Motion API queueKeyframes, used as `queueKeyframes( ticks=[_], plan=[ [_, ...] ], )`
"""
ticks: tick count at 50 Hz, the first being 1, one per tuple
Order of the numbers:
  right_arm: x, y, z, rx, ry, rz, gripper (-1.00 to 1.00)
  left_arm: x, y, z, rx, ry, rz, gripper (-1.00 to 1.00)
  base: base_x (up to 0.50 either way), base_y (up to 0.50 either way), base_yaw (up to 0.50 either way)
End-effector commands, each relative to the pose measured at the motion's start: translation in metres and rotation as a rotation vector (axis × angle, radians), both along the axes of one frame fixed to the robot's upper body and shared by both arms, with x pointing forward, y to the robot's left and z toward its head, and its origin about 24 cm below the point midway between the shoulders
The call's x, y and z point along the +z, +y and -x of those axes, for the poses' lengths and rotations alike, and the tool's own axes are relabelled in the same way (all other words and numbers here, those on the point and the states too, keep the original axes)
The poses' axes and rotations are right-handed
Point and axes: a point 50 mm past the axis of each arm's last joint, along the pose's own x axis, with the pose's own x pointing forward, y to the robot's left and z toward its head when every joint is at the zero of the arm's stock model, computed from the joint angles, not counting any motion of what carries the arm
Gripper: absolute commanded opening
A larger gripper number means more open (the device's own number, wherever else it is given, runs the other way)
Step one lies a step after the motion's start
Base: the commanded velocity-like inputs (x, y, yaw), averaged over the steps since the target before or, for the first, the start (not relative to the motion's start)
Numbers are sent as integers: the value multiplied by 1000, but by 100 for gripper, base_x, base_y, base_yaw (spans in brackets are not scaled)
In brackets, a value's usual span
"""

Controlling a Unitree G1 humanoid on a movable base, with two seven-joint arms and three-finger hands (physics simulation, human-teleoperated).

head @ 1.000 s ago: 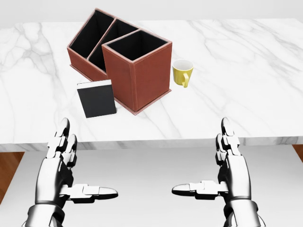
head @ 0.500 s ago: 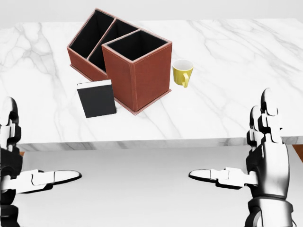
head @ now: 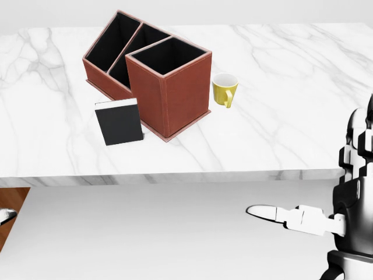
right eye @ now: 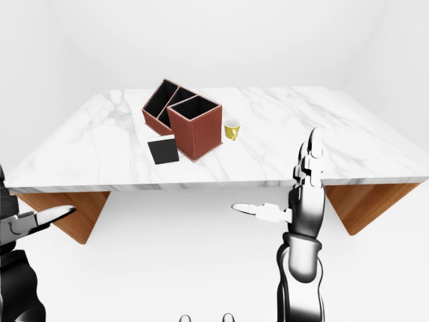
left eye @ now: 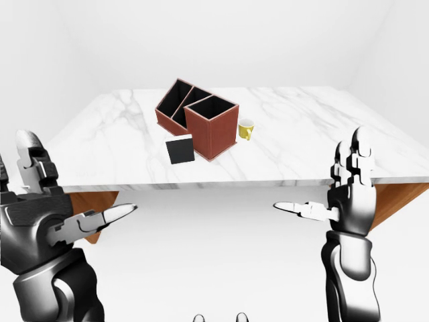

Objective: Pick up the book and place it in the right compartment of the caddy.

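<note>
Both hands empty and spread wide, held below the table (head: pixel 303 87) edge, well short of everything on it.

Left hand (left eye: pixel 50 215): fingers up, thumb pointing toward the middle of the left-eye view, nothing in it. Only a sliver visible at the left edge of the head view.

Right hand (left eye: pixel 345 191): fingers up, thumb sticking out to the left in view, nothing in it.

Book (head: pixel 119 121): black, resting on the marble up and right of the left hand, up and far left of the right hand. Sits just beside the caddy's tall box, on that box's left in the head view; touching or not, cannot tell.

Caddy (head: pixel 154 73): red-brown, rotated on the table, above and right of the book. Three open compartments, black inside, all empty; tallest one nearest the hands.

Mug (head: pixel 224 89): yellow, upright, just right of the caddy, closer to the right hand than the book is, but well apart from it.
</note>
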Motion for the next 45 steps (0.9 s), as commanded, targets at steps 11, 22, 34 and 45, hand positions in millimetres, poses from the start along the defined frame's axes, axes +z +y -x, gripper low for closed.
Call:
queueKeyframes(
  ticks=[11, 22, 34, 45],
  plan=[
    [6, -2, 7, -40, -52, 18, 100, 4, 13, 9, 63, -58, 71, 100, 0, 1, 0],
    [3, -2, 5, -40, -47, 14, 100, -7, 15, -2, 52, -15, 105, 100, 6, 37, 0],
    [3, -1, 6, -33, -46, 17, 100, -8, 10, -3, 40, -6, 77, 100, 10, 45, 0],
    [3, 0, 6, -15, -48, 7, 100, -10, 4, -6, 19, 19, 45, 100, 12, 34, 0]
  ],
)
